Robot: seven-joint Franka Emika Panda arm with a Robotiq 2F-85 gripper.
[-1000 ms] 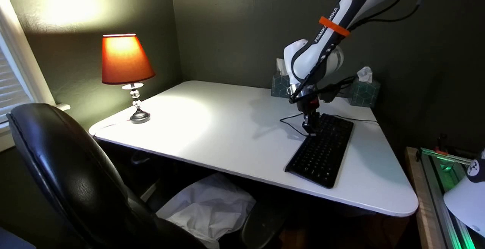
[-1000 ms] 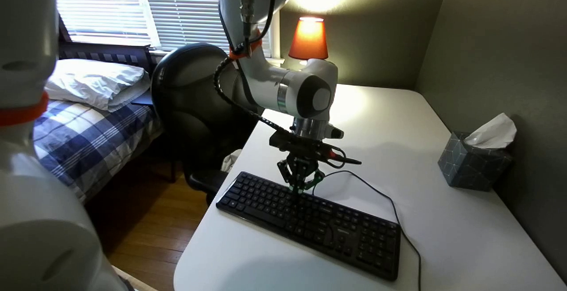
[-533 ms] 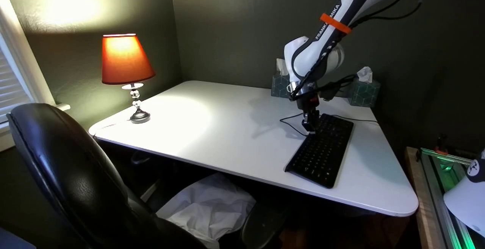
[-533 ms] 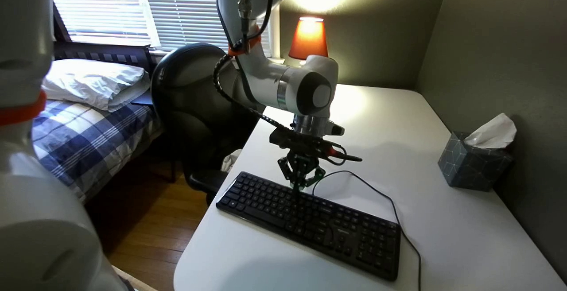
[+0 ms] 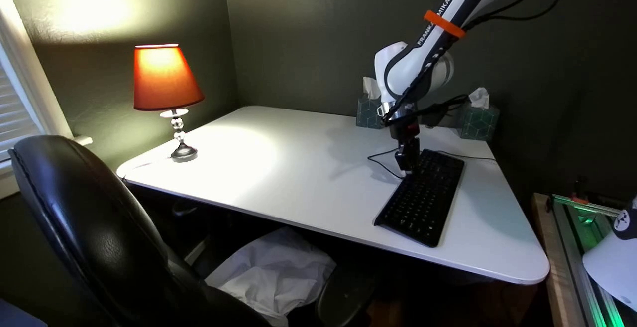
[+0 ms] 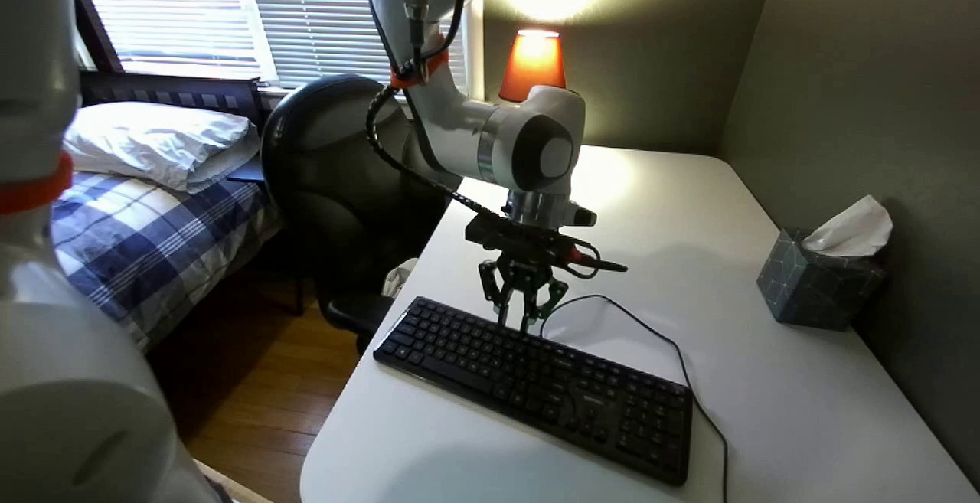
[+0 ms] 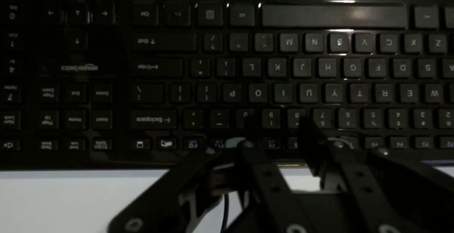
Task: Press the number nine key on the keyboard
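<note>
The long black keyboard lies flat on the white desk in both exterior views [image 5: 423,207] [image 6: 582,403]. It fills most of the wrist view [image 7: 220,80], with its letters upside down. My gripper is over the keyboard's function-key side in both exterior views [image 5: 408,171] [image 6: 514,324]. Its two fingers are parted and nothing is between them. In the wrist view the gripper [image 7: 277,119] has its dark fingertips over the 0 key and beside the 8 key. The nine key [image 7: 271,118] shows between them. The fingertips look a little above the keys; contact is unclear.
A thin dark cable [image 6: 725,449] runs over the desk behind the keyboard. Tissue boxes [image 5: 368,113] [image 5: 478,124] stand at the back; one also shows in an exterior view [image 6: 815,281]. A lamp [image 5: 166,80] and a black chair [image 5: 94,227] are farther off.
The gripper's fingers were together over the keyboard and are now spread apart. The arm and gripper have risen slightly. The keyboard has not moved.
</note>
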